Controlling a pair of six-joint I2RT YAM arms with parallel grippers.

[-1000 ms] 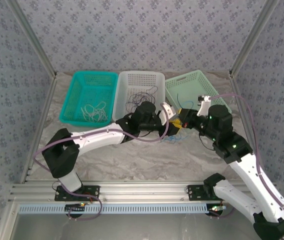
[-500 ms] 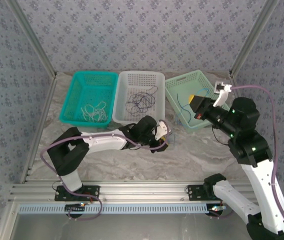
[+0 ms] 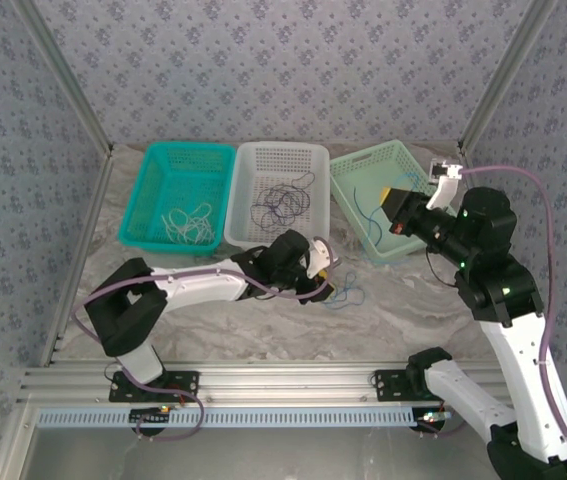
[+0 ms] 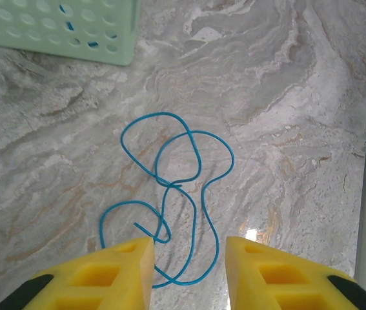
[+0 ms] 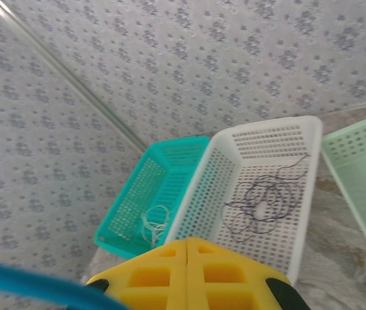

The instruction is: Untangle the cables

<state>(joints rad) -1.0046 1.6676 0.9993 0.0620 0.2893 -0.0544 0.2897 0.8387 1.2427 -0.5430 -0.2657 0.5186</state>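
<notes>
Marble table point(image 3: 263, 335), white basket point(image 3: 245, 205), teal basket point(image 3: 141, 205) left of it, mint-green basket point(image 3: 347, 186) right of it, right gripper point(image 5: 187, 250) raised right of it, closed tight, left gripper point(image 4: 189, 271) before it, half-open, empty, blue cable point(image 4: 170, 185) on table between its fingers, dark cables point(image 3: 281, 203) inside white basket.

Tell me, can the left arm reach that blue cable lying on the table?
Probably yes. The left gripper hangs right above the blue cable with its jaws apart, and nothing lies between them. The cable lies loose on the table, clear of the green basket.
</notes>
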